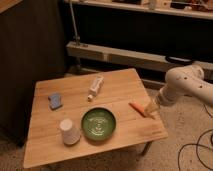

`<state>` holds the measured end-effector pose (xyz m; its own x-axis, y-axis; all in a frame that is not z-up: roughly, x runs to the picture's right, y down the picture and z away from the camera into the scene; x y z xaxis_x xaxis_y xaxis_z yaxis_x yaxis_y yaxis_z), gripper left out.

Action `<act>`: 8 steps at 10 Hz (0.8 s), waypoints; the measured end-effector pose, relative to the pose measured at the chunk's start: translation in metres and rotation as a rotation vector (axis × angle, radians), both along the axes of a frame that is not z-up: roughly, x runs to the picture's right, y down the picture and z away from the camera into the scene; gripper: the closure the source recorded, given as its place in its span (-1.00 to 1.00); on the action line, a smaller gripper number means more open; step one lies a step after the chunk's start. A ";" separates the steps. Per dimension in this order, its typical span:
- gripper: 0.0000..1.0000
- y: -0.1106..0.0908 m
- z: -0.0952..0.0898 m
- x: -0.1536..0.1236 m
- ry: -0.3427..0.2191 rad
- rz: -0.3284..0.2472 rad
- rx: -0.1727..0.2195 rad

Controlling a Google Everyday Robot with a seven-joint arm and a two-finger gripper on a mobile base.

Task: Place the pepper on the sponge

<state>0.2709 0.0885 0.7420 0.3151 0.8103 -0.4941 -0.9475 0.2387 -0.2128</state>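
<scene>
**A:** Where's your tool right now?

**B:** My gripper (150, 110) is well above the right edge of the table (120, 96). It's released, with its jaws standing wide and nothing between them. The pepper (136, 108) lies flat on the wood just beside it, on the inner side, and one end of the pepper lies well below my fingertips.

**A:** And the sponge?

**B:** The sponge (55, 100) is well apart from the pepper, over on the left side of the table. So the pepper is not on it.

**A:** How would you take the pepper well?

**B:** As I judge it, I should bring the jaws across its slim body, not along it, and near the thicker middle rather than the tapered tip. I'd come down until the fingers nearly meet the wood, so it can't roll out as I close. It sits close to the table's edge, so a nudge could push it off, and I'd close gently. For the carry I'd lift clear enough to pass over what stands between.

**A:** What stands between? Any containers?

**B:** A green plate (84, 120) lies near the middle front, and I see nothing in it. A white cup (69, 132) stands just left of the plate, but I cannot see inside it. A white tube (95, 87) lies further back.
</scene>
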 end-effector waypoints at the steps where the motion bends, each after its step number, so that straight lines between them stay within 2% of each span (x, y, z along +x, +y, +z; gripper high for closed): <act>1: -0.60 -0.003 0.007 -0.003 0.003 -0.012 -0.001; 3: -0.60 -0.004 0.016 -0.006 0.003 -0.028 -0.001; 4: -0.60 -0.004 0.023 -0.003 -0.028 -0.051 0.017; 6: -0.60 -0.003 0.031 0.005 -0.158 -0.107 0.075; 7: -0.60 -0.002 0.034 0.015 -0.256 -0.156 0.124; 8: -0.60 -0.002 0.035 0.023 -0.323 -0.193 0.170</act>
<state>0.2935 0.0865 0.7770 0.5864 0.7825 -0.2094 -0.7728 0.4629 -0.4342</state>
